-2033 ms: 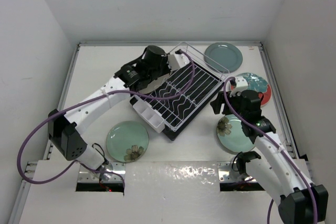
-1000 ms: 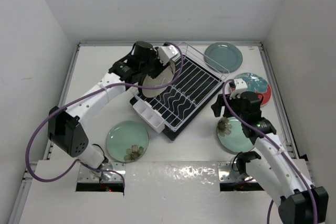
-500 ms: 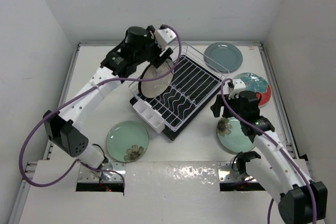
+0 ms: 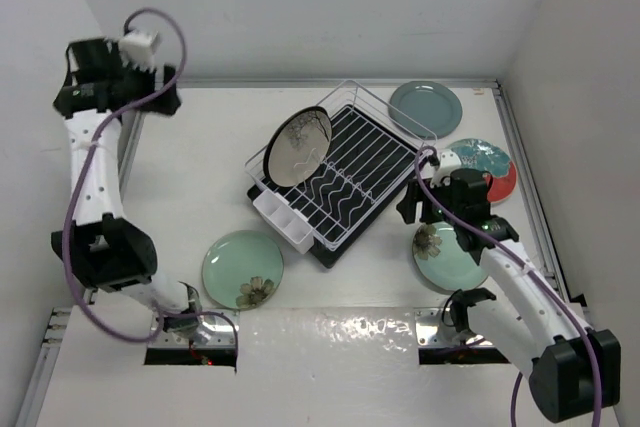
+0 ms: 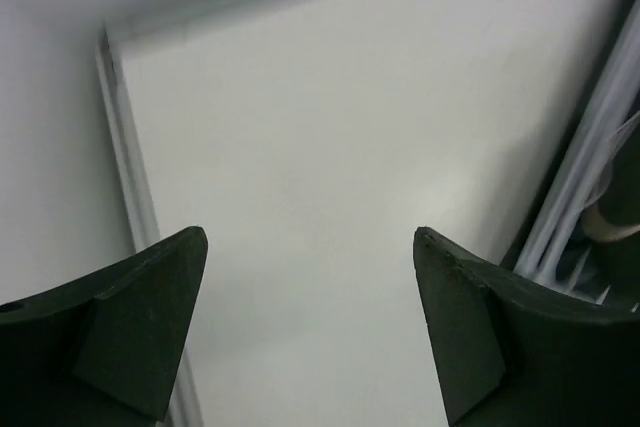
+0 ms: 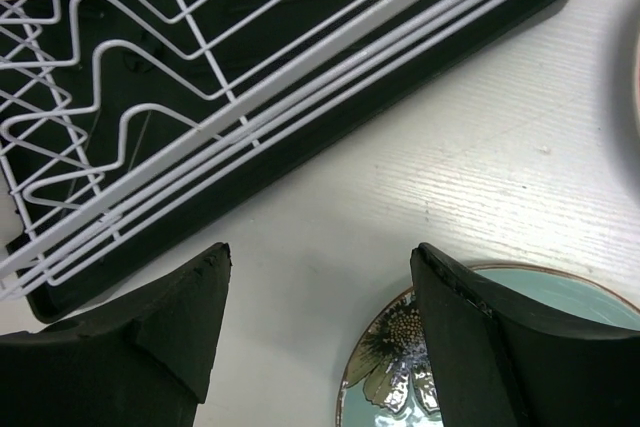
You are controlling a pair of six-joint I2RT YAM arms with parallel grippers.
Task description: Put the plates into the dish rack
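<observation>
White table (image 4: 190, 177), walled on three sides — cream plate (image 4: 297, 145) stands tilted in the dish rack (image 4: 375, 162); left end effector (image 5: 310, 247) spread, empty, over the bare far-left corner; right end effector (image 6: 320, 257) spread between rack edge and pale green plate (image 6: 570, 327)

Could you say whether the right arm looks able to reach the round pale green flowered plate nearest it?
Probably yes: the right end effector hovers open close above the pale green flowered plate, with nothing between them.

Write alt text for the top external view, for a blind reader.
A cream plate stands on edge in the wire dish rack at centre. Four more plates lie flat around it, the right gripper near one; the left gripper is raised far left.
</observation>
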